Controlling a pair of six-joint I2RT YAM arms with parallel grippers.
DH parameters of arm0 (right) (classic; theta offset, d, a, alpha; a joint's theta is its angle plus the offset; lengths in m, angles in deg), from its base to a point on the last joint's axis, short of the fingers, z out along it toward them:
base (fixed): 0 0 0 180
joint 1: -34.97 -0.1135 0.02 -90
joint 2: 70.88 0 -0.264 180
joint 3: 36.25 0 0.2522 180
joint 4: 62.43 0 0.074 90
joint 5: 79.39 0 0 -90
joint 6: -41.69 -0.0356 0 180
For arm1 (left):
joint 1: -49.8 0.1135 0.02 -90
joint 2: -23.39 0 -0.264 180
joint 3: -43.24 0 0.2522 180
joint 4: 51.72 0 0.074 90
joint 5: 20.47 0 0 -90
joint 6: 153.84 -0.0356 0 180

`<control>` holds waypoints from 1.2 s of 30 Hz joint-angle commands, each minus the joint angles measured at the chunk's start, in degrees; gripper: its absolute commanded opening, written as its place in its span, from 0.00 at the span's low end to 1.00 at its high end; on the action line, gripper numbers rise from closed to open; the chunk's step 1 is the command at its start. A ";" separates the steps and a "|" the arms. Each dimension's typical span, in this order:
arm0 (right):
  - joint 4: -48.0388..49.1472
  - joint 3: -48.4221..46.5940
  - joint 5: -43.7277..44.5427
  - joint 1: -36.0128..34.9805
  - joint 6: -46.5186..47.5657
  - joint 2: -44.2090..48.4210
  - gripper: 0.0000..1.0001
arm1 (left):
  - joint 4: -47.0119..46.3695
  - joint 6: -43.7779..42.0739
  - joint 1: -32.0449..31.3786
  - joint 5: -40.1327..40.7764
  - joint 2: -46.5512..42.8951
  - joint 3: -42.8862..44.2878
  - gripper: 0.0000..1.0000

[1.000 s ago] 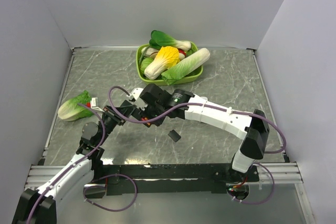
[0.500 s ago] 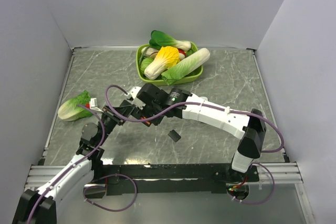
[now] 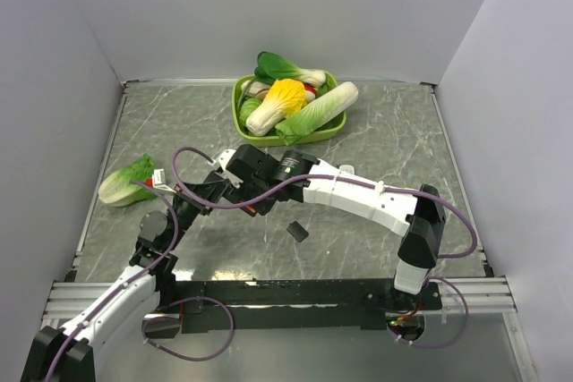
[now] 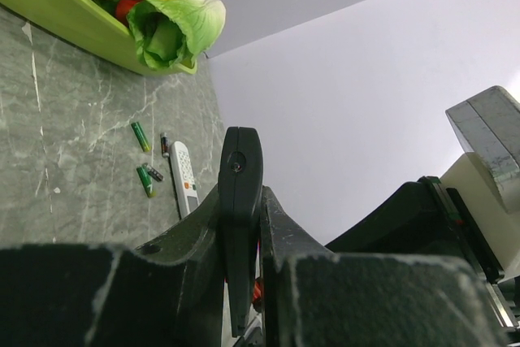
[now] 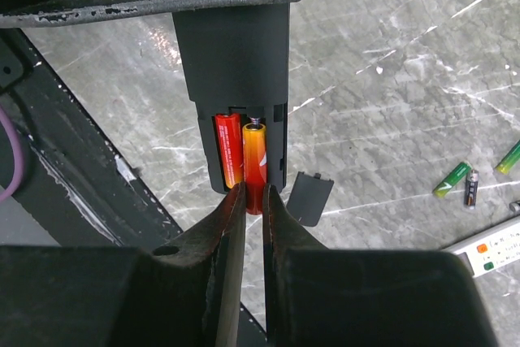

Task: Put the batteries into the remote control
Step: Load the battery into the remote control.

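The left claw (image 4: 241, 221) is clamped shut on the black remote (image 4: 240, 160), holding it up off the counter (image 4: 73, 144). The right claw (image 5: 253, 199), nearly closed, pinches the near end of an orange battery (image 5: 254, 156) that sits in the remote's open bay, just beside a red battery (image 5: 227, 156). A small black cover (image 5: 309, 198) lies on the counter beneath. Farther off lie loose batteries (image 5: 452, 179) and a white remote (image 5: 487, 247). Beyond them is a green bowl (image 4: 57, 14) of vegetables.
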 commanded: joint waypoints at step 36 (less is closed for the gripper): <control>-2.03 -4.06 2.67 -0.71 -0.73 1.30 0.47 | -9.52 9.80 -1.71 2.98 2.12 -4.20 0.01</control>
